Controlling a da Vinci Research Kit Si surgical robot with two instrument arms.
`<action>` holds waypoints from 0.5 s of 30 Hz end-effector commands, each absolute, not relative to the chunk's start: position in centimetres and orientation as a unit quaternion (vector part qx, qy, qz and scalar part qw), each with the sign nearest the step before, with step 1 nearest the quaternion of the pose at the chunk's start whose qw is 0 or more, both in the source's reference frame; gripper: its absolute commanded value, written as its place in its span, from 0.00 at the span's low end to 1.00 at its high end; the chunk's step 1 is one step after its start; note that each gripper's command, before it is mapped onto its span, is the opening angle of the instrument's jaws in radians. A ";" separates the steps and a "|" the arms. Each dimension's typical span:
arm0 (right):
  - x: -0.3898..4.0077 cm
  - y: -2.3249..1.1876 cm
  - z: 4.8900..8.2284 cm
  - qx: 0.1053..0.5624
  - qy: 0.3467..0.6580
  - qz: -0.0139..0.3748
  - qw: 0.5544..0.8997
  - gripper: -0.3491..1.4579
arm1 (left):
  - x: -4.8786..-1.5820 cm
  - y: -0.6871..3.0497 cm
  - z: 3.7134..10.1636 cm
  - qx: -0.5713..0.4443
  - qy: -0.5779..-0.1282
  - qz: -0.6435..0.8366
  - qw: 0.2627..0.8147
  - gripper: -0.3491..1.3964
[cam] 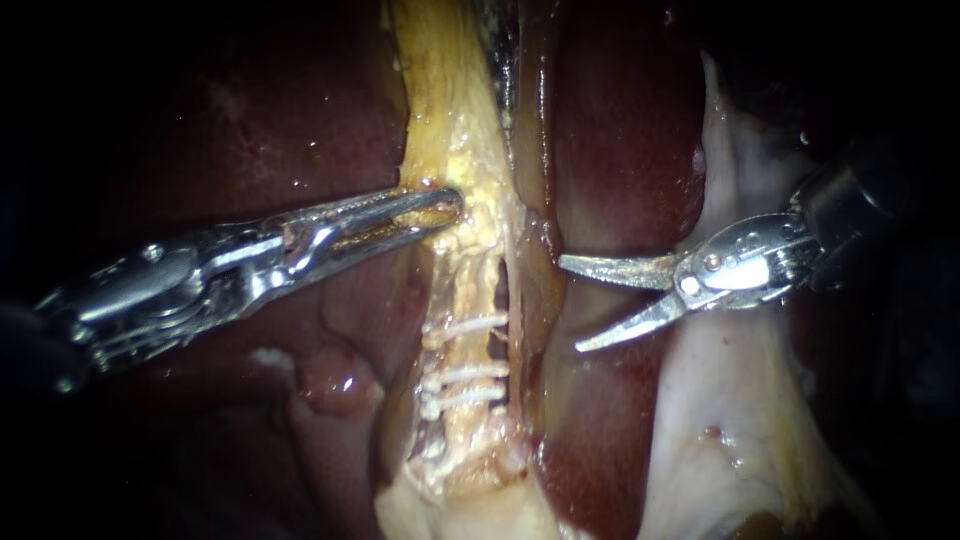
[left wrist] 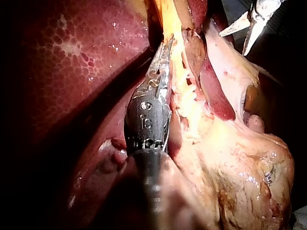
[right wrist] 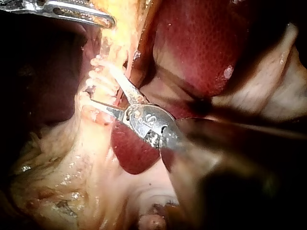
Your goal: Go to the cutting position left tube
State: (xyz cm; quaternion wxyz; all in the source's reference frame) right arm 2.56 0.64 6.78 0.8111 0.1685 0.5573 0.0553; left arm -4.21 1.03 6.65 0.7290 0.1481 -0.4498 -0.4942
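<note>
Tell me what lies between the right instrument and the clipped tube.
A strip of brownish-tan tissue, seen in the endoscope view, separates the right instrument from the clipped tube.

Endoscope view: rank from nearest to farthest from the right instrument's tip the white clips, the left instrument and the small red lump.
1. white clips, on the tube, just left of the right instrument.
2. left instrument, upper left, beyond the tube.
3. small red lump, lower left.
</note>
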 end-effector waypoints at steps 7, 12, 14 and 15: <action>2.58 0.59 6.79 0.179 0.562 0.047 0.806 0.99 | -4.15 1.06 6.59 0.151 -0.450 -0.493 0.729 0.00; 2.69 0.43 6.92 0.208 0.562 0.055 0.799 0.99 | -3.91 1.27 6.32 0.146 -0.456 -0.501 0.721 0.00; 2.77 0.34 7.00 0.226 0.560 0.067 0.794 0.99 | -3.79 1.36 6.17 0.140 -0.464 -0.504 0.715 0.00; 2.81 0.30 7.03 0.236 0.558 0.072 0.792 0.99 | -3.74 1.39 6.11 0.137 -0.467 -0.507 0.712 0.00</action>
